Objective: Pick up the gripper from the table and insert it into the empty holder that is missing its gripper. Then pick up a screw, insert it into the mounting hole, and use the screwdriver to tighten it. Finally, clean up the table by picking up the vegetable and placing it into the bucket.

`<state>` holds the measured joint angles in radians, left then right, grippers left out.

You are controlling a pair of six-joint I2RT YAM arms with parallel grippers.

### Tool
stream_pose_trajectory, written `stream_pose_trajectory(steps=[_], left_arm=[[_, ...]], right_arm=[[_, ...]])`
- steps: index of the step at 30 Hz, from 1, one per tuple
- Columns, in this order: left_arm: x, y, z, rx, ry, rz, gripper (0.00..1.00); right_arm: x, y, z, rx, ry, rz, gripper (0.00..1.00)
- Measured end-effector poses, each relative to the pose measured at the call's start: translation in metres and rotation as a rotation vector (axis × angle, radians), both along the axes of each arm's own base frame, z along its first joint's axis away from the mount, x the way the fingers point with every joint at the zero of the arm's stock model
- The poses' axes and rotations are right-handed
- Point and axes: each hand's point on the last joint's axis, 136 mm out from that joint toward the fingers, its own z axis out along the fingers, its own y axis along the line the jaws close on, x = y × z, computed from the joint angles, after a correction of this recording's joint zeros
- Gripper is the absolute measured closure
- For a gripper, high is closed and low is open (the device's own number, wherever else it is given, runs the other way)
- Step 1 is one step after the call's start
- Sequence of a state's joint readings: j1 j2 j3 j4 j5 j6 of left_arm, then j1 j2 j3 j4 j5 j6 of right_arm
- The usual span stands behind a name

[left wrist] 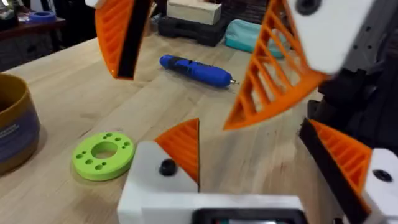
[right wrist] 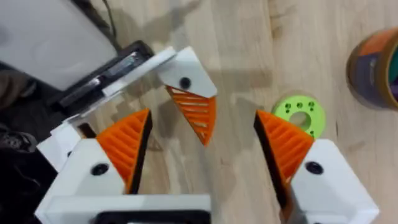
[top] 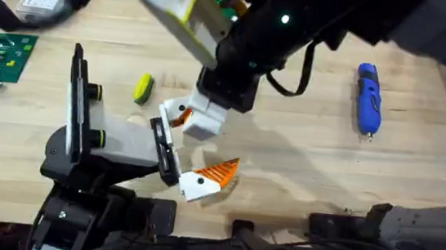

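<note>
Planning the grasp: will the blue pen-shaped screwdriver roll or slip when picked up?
The blue pen-shaped screwdriver lies flat on the wooden table; its round barrel probably rolls if nudged sideways. It looks rigid and smooth, so possibly slippery. Its thin metal tip might bend.

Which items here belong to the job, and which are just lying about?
Job: gripper, holder, screwdriver, bucket, small yellow-green piece (probably the vegetable).
Lying about: green circuit board, teal pouch, tall black upright plate.

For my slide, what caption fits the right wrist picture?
Open right hand hovering above the orange gripper, green disc nearby.
</note>
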<state>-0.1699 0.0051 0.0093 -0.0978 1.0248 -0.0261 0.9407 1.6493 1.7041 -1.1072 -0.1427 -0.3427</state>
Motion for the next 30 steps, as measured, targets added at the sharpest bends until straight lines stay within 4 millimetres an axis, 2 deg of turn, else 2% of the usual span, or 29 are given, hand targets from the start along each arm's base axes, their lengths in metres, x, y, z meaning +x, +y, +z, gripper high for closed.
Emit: stream_pose_trajectory(steps=[15,24,25,27,29,30], left_arm=[[0.0,0.0,0.0,0.0,0.0,0.0,0.012],[0.0,0.0,0.0,0.0,0.0,0.0,0.009],[0.0,0.0,0.0,0.0,0.001,0.0,0.037],[0.0,0.0,0.0,0.0,-0.002,-0.001,0.24],[0.0,0.0,0.0,0.002,-0.004,-0.001,0.324],[0.0,0.0,0.0,0.001,-0.003,-0.001,0.423]], right_arm=[[0.026,-0.018,0.0,0.004,0.017,-0.115,0.005],[0.048,-0.048,-0.004,-0.019,0.077,-0.284,0.005],[0.051,-0.052,-0.005,-0.021,0.084,-0.304,0.005],[0.055,-0.06,-0.006,-0.029,0.097,-0.338,0.005],[0.059,-0.067,-0.007,-0.034,0.11,-0.374,0.005],[0.061,-0.071,-0.007,-0.034,0.116,-0.395,0.005]])
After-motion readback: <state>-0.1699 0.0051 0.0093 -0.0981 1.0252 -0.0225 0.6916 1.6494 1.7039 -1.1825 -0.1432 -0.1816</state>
